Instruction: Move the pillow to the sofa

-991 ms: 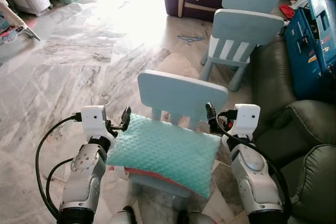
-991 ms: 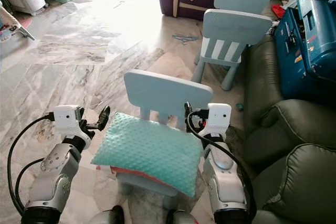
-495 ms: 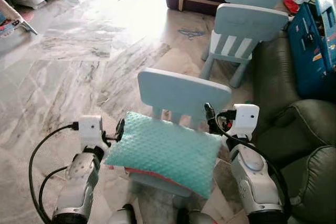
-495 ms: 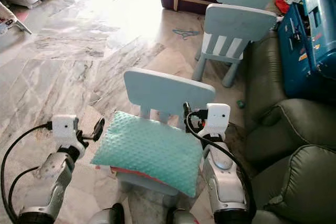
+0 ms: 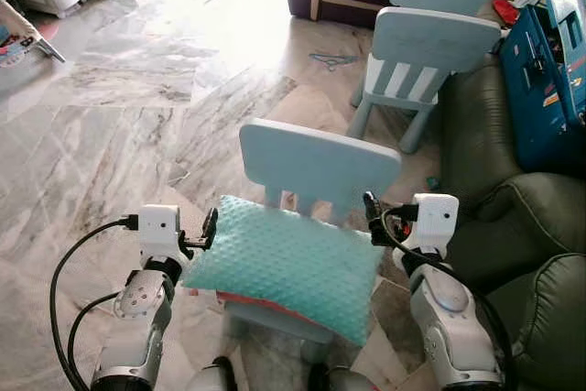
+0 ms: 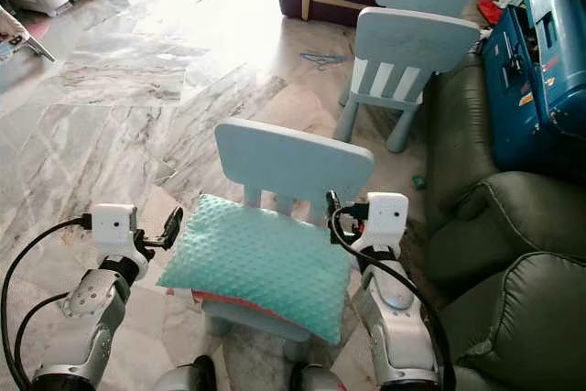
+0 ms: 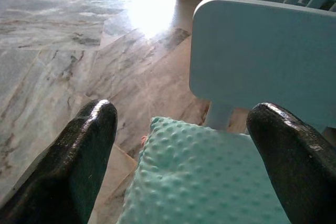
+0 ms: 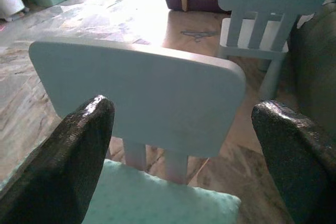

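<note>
Standing just right of the small blue chair is the dark green sofa, with two more blue chairs seen beyond. The mint dotted pillow is laid on the chair's seat. The left pincer and right pincer are held spread wide at the pillow's two ends, nothing being gripped.

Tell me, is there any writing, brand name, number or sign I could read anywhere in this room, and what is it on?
None can be read.
Blue case on the dark sofa: small stickers, too small and blurred to read.
White camera boxes on the wrists behind the left gripper and the right gripper: no marking visible.
Teal pillow and pale blue chairs: plain, no text.
</note>
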Controlling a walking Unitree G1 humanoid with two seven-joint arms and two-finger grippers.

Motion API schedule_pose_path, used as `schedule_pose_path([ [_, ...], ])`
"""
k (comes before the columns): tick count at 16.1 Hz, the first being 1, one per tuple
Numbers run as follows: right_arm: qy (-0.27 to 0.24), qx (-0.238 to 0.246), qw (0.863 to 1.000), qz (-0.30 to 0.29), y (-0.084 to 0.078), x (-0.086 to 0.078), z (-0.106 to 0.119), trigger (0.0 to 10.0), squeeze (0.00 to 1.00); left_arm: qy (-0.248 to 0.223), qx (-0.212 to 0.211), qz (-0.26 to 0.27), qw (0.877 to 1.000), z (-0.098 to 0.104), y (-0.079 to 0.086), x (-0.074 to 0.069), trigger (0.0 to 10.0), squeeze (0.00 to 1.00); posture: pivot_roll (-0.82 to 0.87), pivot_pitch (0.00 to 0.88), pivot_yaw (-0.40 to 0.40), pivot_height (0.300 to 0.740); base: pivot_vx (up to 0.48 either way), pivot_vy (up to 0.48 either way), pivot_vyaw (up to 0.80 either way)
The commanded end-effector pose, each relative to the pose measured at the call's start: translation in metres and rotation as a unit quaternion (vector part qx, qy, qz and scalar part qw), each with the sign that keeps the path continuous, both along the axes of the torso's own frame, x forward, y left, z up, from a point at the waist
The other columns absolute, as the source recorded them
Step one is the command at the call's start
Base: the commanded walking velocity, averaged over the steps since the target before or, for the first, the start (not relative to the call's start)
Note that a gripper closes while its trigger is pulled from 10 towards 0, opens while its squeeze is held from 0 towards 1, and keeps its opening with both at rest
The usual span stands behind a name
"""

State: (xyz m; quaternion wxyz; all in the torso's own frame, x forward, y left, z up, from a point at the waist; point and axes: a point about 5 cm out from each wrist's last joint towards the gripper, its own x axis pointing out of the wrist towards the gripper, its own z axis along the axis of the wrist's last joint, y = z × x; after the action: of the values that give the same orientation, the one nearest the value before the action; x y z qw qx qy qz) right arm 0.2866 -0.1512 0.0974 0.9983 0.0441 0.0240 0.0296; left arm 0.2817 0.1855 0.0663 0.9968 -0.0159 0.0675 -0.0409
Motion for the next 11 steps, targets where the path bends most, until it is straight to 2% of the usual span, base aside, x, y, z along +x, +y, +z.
schedule_pose_path([
  [1,-0.007,0.001,1.0,-0.002,-0.0018,0.0002,0.0048,10.0,0.0,0.006,0.004,-0.003,1.0,-0.004,-0.0004,-0.0026,10.0,0.0,-0.08,0.201,-0.038,0.74,0.0,0.0,0.0],
  [11,-0.003,-0.001,1.0,-0.004,-0.003,-0.0033,0.004,10.0,0.0,0.011,0.003,-0.005,1.0,-0.0065,-0.0022,-0.0041,10.0,0.0,-0.09,0.211,-0.041,0.74,0.0,0.0,0.0],
])
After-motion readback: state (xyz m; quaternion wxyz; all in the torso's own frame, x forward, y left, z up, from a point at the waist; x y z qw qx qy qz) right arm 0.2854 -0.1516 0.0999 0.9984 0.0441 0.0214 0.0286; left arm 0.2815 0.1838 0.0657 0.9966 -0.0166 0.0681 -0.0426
